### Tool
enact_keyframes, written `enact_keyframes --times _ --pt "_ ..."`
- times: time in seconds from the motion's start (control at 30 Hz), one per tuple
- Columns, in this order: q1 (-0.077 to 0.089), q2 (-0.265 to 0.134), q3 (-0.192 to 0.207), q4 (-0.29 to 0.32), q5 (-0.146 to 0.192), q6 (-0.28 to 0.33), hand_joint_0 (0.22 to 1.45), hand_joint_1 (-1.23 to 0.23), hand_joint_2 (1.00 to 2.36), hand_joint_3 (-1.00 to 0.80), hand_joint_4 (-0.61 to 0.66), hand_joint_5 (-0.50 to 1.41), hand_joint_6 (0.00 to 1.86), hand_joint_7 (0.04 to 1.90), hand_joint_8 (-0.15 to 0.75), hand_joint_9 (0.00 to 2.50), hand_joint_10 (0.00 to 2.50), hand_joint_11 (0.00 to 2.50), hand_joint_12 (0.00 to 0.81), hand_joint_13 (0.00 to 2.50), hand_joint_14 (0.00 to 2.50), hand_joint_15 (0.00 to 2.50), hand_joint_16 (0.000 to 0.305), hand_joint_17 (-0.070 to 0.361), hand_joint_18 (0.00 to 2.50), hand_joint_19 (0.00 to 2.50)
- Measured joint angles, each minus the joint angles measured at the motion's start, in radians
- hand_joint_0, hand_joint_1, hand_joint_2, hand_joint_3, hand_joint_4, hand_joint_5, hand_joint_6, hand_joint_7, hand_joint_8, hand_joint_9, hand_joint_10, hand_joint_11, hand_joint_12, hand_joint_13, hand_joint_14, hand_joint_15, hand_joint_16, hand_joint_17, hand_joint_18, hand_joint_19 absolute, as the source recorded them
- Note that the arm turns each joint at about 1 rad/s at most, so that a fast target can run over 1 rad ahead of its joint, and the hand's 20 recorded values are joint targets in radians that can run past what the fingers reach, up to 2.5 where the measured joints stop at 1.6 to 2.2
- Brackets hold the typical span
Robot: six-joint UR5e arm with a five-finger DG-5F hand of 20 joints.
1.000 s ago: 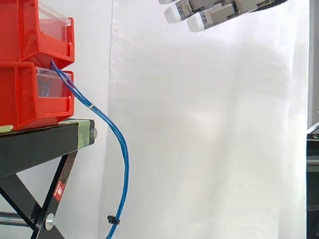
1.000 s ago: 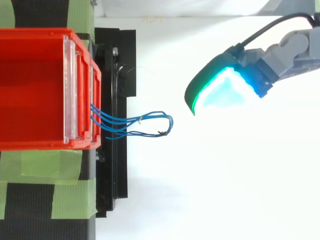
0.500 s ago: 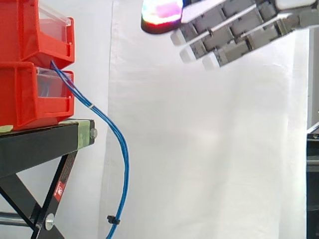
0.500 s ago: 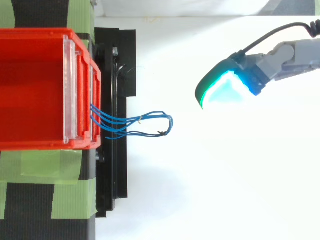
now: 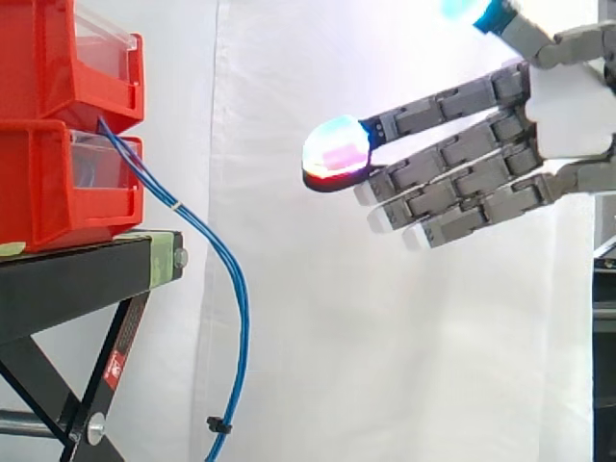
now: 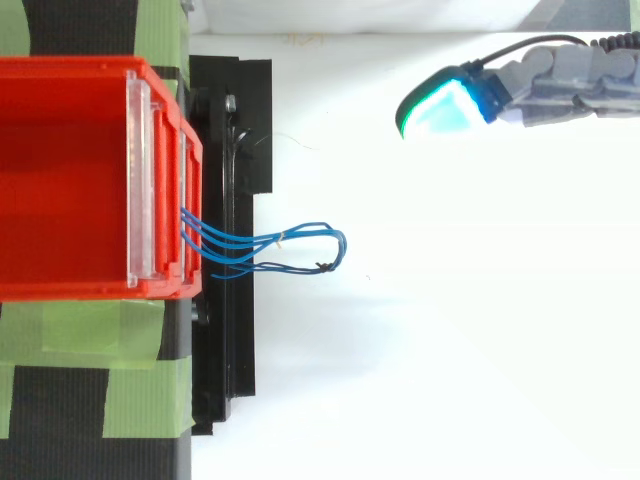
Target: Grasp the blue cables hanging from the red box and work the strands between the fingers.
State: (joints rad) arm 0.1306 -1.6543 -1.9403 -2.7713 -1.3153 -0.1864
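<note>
Your hand (image 5: pixel 568 106) is spread wide, fingers straight and empty, in open air well to the right of the blue cables (image 5: pixel 237 308) and higher than the part of them that hangs free. From above, the hand (image 6: pixel 560 75) also lies off to one side of the cables' loop (image 6: pixel 300 240), so by my judgement you should line it up sideways first, then come down and in toward the bundle. Keep the fingers apart until the strands lie between them and the thumb. Close on the slack part below the bench (image 5: pixel 77 279) edge, not up by the box, where there looks to be less give. The cables leave the front of the lower red box (image 5: pixel 58 183), just under the upper red box (image 5: pixel 67 58), and curve down past the bench. By count: one hand, one bundle of what look like four strands, two stacked boxes, one bench, and two ties on the bundle, a pale tie (image 5: pixel 176 205) high and a black tie (image 5: pixel 217 423) low.
</note>
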Motion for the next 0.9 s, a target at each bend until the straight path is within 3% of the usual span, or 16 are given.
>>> enact_keyframes --times 0.13,0.33,0.5,0.7,0.9 --pt "0.014 -0.044 -0.012 0.043 0.032 0.004 0.60 -0.27 1.00 -1.00 0.15 -0.47 0.01 0.68 0.289 0.00 0.00 0.06 0.360 0.00 0.00 0.19 0.069 0.156 0.00 0.19" --pt "0.029 -0.135 -0.014 0.105 0.042 0.046 0.60 -0.27 1.00 -1.00 0.15 -0.47 0.01 0.69 0.292 0.00 0.00 0.07 0.359 0.00 0.00 0.19 0.069 0.156 0.00 0.20" --pt "0.036 -0.181 -0.014 0.171 0.049 0.069 0.61 -0.27 1.00 -1.00 0.15 -0.47 0.01 0.69 0.292 0.00 0.00 0.06 0.359 0.00 0.00 0.20 0.069 0.156 0.00 0.20" --pt "0.054 -0.230 -0.015 0.261 0.106 0.061 0.61 -0.27 1.00 -1.00 0.15 -0.46 0.01 0.69 0.293 0.00 0.00 0.08 0.359 0.00 0.00 0.20 0.069 0.155 0.00 0.21" --pt "0.084 -0.314 -0.011 0.389 0.149 0.058 0.61 -0.27 1.00 -1.00 0.15 -0.46 0.01 0.69 0.293 0.00 0.00 0.10 0.359 0.00 0.00 0.20 0.069 0.155 0.00 0.22"
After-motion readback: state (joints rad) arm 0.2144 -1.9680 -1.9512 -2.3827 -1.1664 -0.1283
